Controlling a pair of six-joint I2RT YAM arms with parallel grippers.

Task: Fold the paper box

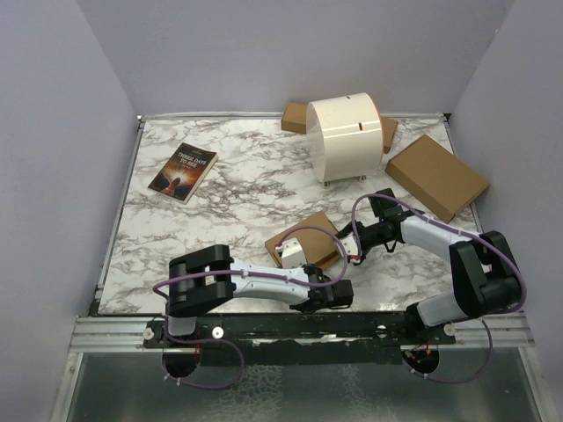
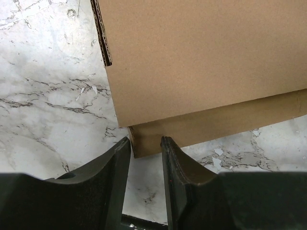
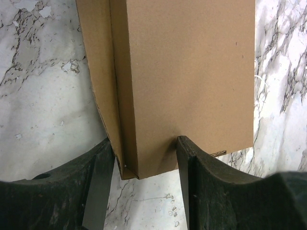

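Seemingly, right gripper (image 3: 146, 155) clamps paper box (image 3: 192, 72), left gripper (image 2: 145, 146) parted nearby

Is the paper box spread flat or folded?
Folded, at least partly: the paper box has one panel lying over another.

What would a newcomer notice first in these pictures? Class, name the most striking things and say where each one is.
Most striking are the left claw and right claw meeting at the paper box at the front middle of the marble table. Behind it, at the back edge, stands a big white drum. A book lies at the left rear and a larger brown box at the right.
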